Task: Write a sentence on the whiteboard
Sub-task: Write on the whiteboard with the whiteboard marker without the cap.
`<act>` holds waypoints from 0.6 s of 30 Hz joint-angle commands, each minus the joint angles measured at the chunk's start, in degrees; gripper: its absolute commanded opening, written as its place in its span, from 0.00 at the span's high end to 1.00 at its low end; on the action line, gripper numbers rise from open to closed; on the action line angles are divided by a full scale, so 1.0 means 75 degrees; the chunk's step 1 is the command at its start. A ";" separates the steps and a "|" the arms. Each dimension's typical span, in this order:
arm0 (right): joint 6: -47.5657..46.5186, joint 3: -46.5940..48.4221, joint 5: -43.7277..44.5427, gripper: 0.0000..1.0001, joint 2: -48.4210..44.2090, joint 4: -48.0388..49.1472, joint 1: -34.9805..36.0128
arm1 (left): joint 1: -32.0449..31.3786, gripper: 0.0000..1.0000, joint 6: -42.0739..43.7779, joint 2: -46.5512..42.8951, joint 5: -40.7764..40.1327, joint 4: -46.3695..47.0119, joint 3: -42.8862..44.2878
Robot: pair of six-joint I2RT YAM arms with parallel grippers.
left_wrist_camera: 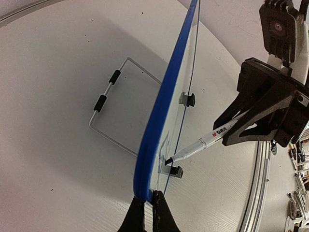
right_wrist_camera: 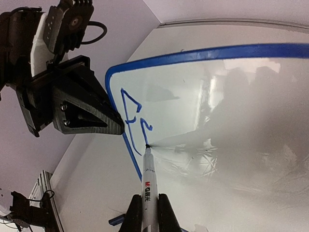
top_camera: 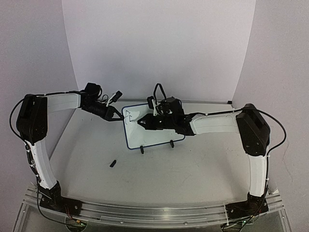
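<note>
The whiteboard (top_camera: 154, 133) stands tilted on two black clip feet (top_camera: 142, 150), its blue frame (left_wrist_camera: 157, 121) seen edge-on in the left wrist view. My left gripper (left_wrist_camera: 148, 200) is shut on the frame's corner (top_camera: 118, 116). Pinched in my shut right gripper (right_wrist_camera: 147, 210) is a white marker (right_wrist_camera: 147, 176) whose tip touches the board (right_wrist_camera: 217, 92). The sentence (right_wrist_camera: 133, 113) shows only as a few blue strokes beside that corner. From the left wrist, the marker (left_wrist_camera: 203, 141) meets the board's face low down, near a clip foot (left_wrist_camera: 176, 171).
A small black marker cap (top_camera: 113, 163) lies on the table in front of the board. A thin wire frame with two black sleeves (left_wrist_camera: 107, 90) lies behind the board. White walls enclose the back and sides; an aluminium rail (top_camera: 154, 212) runs along the near edge.
</note>
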 commanded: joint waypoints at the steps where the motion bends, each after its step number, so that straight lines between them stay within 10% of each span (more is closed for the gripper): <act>1: -0.0028 -0.0311 0.0328 1.00 -0.0191 -0.0028 -0.0008 | -0.0055 1.00 0.0309 -0.0227 -0.0357 -0.0109 0.0176; 18: -0.0144 0.0061 0.0879 1.00 -0.0527 -0.0028 -0.0024 | -0.0084 1.00 0.0341 -0.0268 -0.0375 -0.0135 0.0184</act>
